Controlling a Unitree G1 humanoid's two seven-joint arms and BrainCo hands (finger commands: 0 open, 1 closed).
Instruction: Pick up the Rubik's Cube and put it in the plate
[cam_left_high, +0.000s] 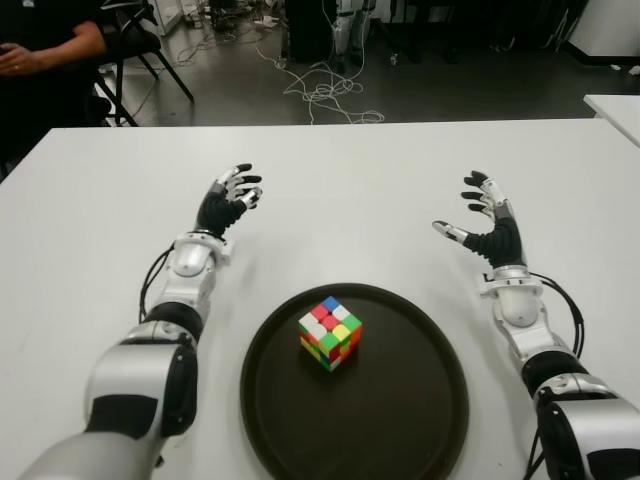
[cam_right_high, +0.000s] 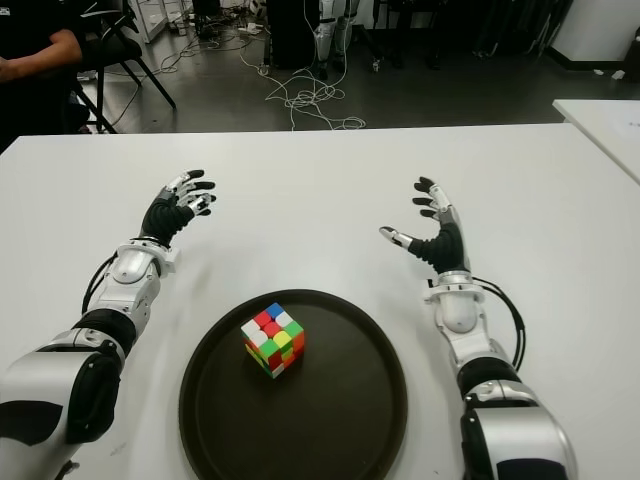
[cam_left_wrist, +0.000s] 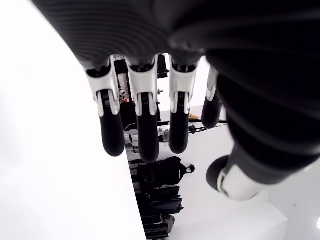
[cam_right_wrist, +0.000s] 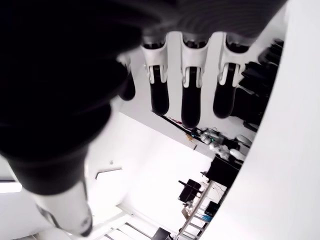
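Rubik's Cube (cam_left_high: 330, 332) sits inside the plate (cam_left_high: 420, 420), a dark round one with a low rim, on the near part of the white worktop (cam_left_high: 350, 180). Cube is a bit toward the robot's left of the plate's middle, resting flat on the plate floor, one corner turned toward the robot; top face shows blue, red, white, yellow and green squares. Nothing touches it.

Left hand (cam_left_high: 228, 205) is over the worktop beyond the plate and to its left, well apart from the cube. Fingers spread and only loosely bent, holding nothing. Left wrist view confirms: fingers (cam_left_wrist: 144, 130) hang side by side with the thumb off to one side, nothing between them.

Right hand (cam_left_high: 485, 228) is beyond the plate on its right side, also well apart from the cube. Palm faces inward, thumb sticks out toward the left hand, fingers extended and empty. Right wrist view shows the same, fingers (cam_right_wrist: 192, 100) straight and spread, no object in the grip. Neither hand touches the worktop.

Background: grey floor with a tangle of white cables (cam_left_high: 325, 90) past the far edge. A person (cam_left_high: 40, 60) in dark clothing is seated at the far left corner, next to a black chair (cam_left_high: 145, 40). Edge of a second white table (cam_left_high: 615, 110) at far right.
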